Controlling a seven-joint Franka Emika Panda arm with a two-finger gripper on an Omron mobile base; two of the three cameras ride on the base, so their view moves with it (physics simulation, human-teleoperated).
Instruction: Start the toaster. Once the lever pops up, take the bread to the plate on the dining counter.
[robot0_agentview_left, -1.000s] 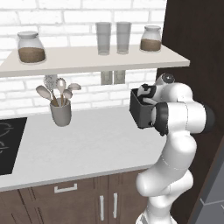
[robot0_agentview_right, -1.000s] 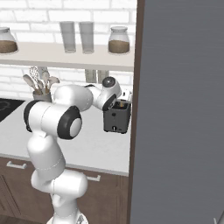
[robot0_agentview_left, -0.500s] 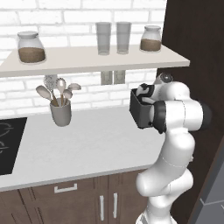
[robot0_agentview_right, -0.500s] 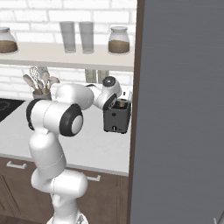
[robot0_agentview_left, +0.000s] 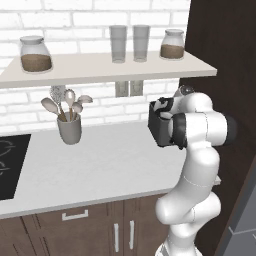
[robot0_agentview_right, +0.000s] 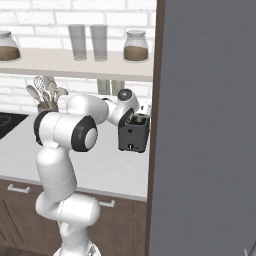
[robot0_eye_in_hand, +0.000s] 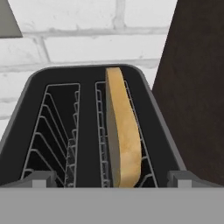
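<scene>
The black toaster (robot0_agentview_right: 134, 135) stands on the grey worktop by the dark tall cabinet, also seen as the toaster (robot0_agentview_left: 160, 127) behind my arm. A slice of bread (robot0_eye_in_hand: 124, 140) stands upright in the right slot of the toaster (robot0_eye_in_hand: 87, 131); the left slot is empty. My gripper (robot0_eye_in_hand: 111, 179) hangs open just above the slots, with one fingertip (robot0_eye_in_hand: 39, 178) near each long side of the toaster's top. It holds nothing. The hand (robot0_agentview_right: 131, 107) sits over the toaster's top. The plate and the dining counter are out of view.
A grey utensil cup (robot0_agentview_left: 69, 127) with spoons stands left on the worktop (robot0_agentview_left: 100, 165). A shelf (robot0_agentview_left: 105, 67) with two glasses and two jars hangs overhead. A dark tall cabinet (robot0_agentview_right: 210, 125) rises right beside the toaster. A black hob (robot0_agentview_left: 10, 165) lies far left.
The arm's elbow has shifted very slightly; the hand stays over the toaster with its jaws just as wide.
</scene>
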